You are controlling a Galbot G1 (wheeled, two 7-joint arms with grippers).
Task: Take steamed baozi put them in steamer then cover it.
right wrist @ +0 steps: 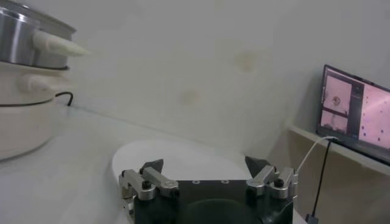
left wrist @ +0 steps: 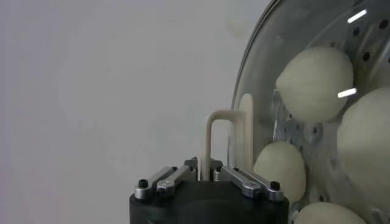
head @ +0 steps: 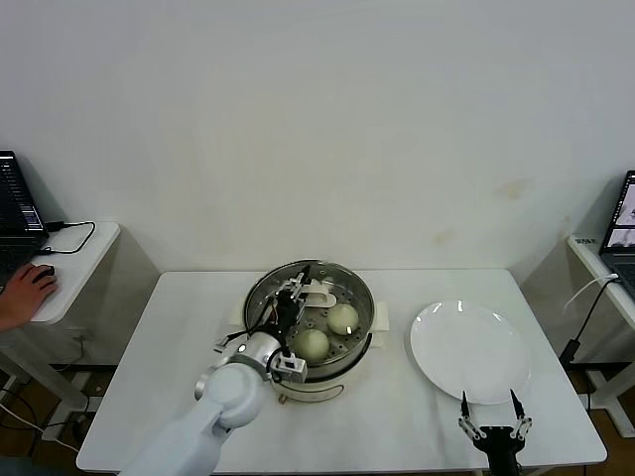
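Observation:
The steamer (head: 342,369) stands mid-table on its cream base. The clear glass cover (head: 359,297) sits over the pot, and I cannot tell whether it rests fully on it. My left gripper (head: 298,297) is opening around the cover's cream handle (left wrist: 222,137). Two baozi (head: 342,317) show through the glass in the head view. Several baozi (left wrist: 315,76) show through the cover (left wrist: 268,55) in the left wrist view. My right gripper (head: 493,412) is open and empty near the table's front edge, and also shows in the right wrist view (right wrist: 204,167).
An empty white plate (head: 471,349) lies right of the steamer, just beyond my right gripper, and shows in the right wrist view (right wrist: 177,152). Side tables with laptops (head: 620,228) flank the table. A person's hand (head: 25,290) rests at the left one.

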